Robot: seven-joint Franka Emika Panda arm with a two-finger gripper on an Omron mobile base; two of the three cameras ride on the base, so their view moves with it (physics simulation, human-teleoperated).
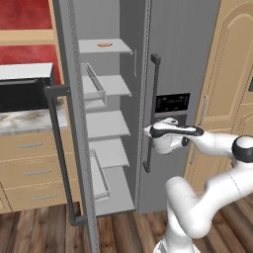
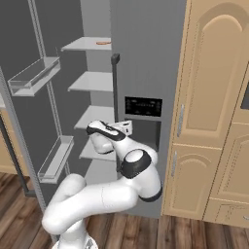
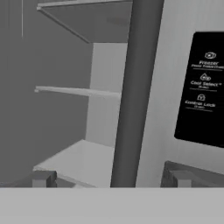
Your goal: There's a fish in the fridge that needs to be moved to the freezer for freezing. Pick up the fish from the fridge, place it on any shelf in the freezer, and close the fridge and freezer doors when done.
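Gripper open wide, empty, straddling freezer door handle dead ahead. Fridge open alongside; fish not discernible (orange piece on top shelf above). Risk: fingers slipping off handle on pull, or clipping dispenser panel beside.

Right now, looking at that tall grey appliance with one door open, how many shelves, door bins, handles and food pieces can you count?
Pale grey flat shelves: 4
Clear shallow door bins: 2
Dark vertical bar handles: 2
Flat orange-pink oblong piece: 1
Total: 9
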